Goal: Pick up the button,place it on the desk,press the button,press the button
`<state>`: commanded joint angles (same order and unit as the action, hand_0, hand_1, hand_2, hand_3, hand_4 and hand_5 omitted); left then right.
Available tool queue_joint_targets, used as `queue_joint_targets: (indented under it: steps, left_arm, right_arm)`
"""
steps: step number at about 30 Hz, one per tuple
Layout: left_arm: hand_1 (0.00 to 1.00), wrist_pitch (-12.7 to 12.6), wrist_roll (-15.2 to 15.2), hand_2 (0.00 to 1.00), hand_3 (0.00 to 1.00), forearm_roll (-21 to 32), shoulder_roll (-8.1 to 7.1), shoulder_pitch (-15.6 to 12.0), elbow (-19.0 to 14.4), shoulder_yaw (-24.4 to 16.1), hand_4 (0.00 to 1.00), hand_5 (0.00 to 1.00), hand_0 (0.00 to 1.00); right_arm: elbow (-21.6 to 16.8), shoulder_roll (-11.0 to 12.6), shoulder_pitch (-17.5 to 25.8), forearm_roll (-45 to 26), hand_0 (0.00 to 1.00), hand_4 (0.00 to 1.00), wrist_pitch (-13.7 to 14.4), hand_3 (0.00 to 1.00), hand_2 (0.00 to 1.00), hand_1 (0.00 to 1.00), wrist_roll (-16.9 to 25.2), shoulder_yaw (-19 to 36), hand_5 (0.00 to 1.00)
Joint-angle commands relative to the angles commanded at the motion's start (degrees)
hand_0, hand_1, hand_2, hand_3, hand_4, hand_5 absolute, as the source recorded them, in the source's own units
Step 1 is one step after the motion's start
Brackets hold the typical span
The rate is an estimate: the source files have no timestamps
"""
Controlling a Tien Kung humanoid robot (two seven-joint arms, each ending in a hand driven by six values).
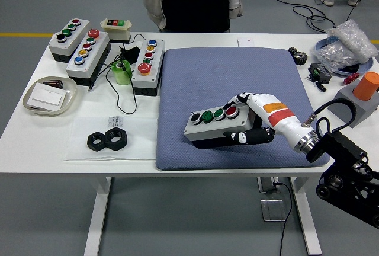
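A grey button box (214, 127) with a black knob, two green buttons and a red button sits low over the near middle of the blue mat (237, 72). My right hand (247, 118) is shut on its right end, fingers over the top by the red button and thumb along the black front side. The forearm reaches in from the lower right. Whether the box touches the mat I cannot tell. My left arm is out of view.
Three other button boxes (87, 50) and a small switch box (115, 25) stand at the back left, with a green tape roll (122, 72), a tray (50, 95) and two black nuts (108, 140). Bags and an orange cylinder (367, 84) lie at the right. A person stands at the far edge.
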<state>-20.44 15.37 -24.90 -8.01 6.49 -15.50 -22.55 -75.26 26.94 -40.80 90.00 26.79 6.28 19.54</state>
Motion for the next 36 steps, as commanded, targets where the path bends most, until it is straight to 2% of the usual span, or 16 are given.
queue_joint_targets:
  steps: [6, 7, 12, 13, 18, 19, 22, 24, 25, 30, 31, 36]
  left_arm:
    - [0.774, 0.0, 0.0, 0.847, 0.761, 0.1, -0.01, 0.1, 0.0, 0.0, 0.528, 0.998, 0.738]
    - [0.774, 0.0, 0.0, 0.847, 0.761, 0.1, -0.02, 0.1, 0.0, 0.1, 0.527, 0.998, 0.738]
    - [0.774, 0.0, 0.1, 0.847, 0.761, -0.1, 0.0, 0.1, 0.0, -0.1, 0.527, 0.998, 0.738]
    - [0.774, 0.0, 0.1, 0.847, 0.761, -0.1, 0.0, 0.1, 0.0, -0.2, 0.528, 0.998, 0.738]
    - [0.774, 0.0, 0.0, 0.847, 0.761, -0.1, -0.02, 0.0, 0.1, -0.1, 0.528, 0.998, 0.738]
    - [0.774, 0.0, 0.0, 0.847, 0.761, -0.1, -0.02, 0.1, 0.1, -0.1, 0.528, 0.998, 0.738]
    - [0.774, 0.0, 0.0, 0.847, 0.761, -0.1, -0.04, 0.1, 0.1, -0.2, 0.528, 0.998, 0.738]
    - [0.774, 0.0, 0.0, 0.847, 0.761, -0.1, -0.04, 0.0, 0.1, -0.1, 0.528, 0.998, 0.738]
    - [0.774, 0.0, -0.1, 0.847, 0.761, 0.0, -0.06, 0.1, 0.1, -0.1, 0.528, 0.998, 0.738]
    - [0.774, 0.0, 0.0, 0.847, 0.761, -0.1, -0.07, 0.1, 0.1, -0.2, 0.528, 0.998, 0.738]
    - [0.774, 0.0, 0.0, 0.848, 0.761, -0.1, -0.07, 0.1, 0.1, -0.2, 0.528, 0.998, 0.738]
    - [0.774, 0.0, 0.1, 0.848, 0.761, -0.4, -0.07, 0.0, 0.2, -0.4, 0.528, 0.998, 0.738]
  right_arm:
    - [2.9, -0.2, -0.3, 2.1, 0.23, 0.632, -1.1, 0.579, 0.396, 0.238, 0.3, 0.6, 0.024]
    - [3.0, 0.0, -0.2, 2.3, 0.288, 0.686, -1.0, 0.682, 0.448, 0.32, 0.3, 0.9, 0.06]
    - [2.9, 0.7, 0.1, 3.1, 0.288, 0.686, -2.4, 0.682, 0.448, 0.32, 0.1, 2.5, 0.06]
    - [2.8, 0.9, 0.2, 3.4, 0.415, 0.793, -2.8, 0.78, 0.514, 0.432, 0.1, 2.8, 0.151]
    - [2.5, 1.6, 0.3, 5.4, 0.415, 0.793, -5.2, 0.78, 0.514, 0.432, -0.4, 3.7, 0.151]
    - [2.6, 1.8, 0.2, 6.4, 0.78, 0.85, -6.3, 0.998, 0.731, 0.687, -0.8, 3.9, 0.185]
    - [2.7, 2.0, 0.3, 8.4, 0.78, 0.85, -8.1, 0.998, 0.731, 0.687, -1.4, 4.3, 0.185]
    - [2.7, 2.2, 0.3, 9.2, 0.78, 0.85, -8.3, 0.998, 0.731, 0.687, -1.7, 4.4, 0.185]
    - [2.7, 2.3, 0.4, 9.7, 0.907, 0.875, -8.5, 0.998, 0.888, 0.783, -1.8, 4.6, 0.185]
    - [2.2, 2.9, 0.9, 10.8, 0.907, 0.875, -8.9, 0.998, 0.888, 0.783, -1.7, 5.7, 0.185]
    - [2.0, 2.9, 0.9, 10.9, 0.954, 0.89, -8.9, 0.998, 0.953, 0.843, -1.6, 5.9, 0.166]
    - [-0.6, 4.5, 1.8, 11.7, 0.954, 0.89, -9.4, 0.998, 0.953, 0.843, -2.1, 7.7, 0.166]
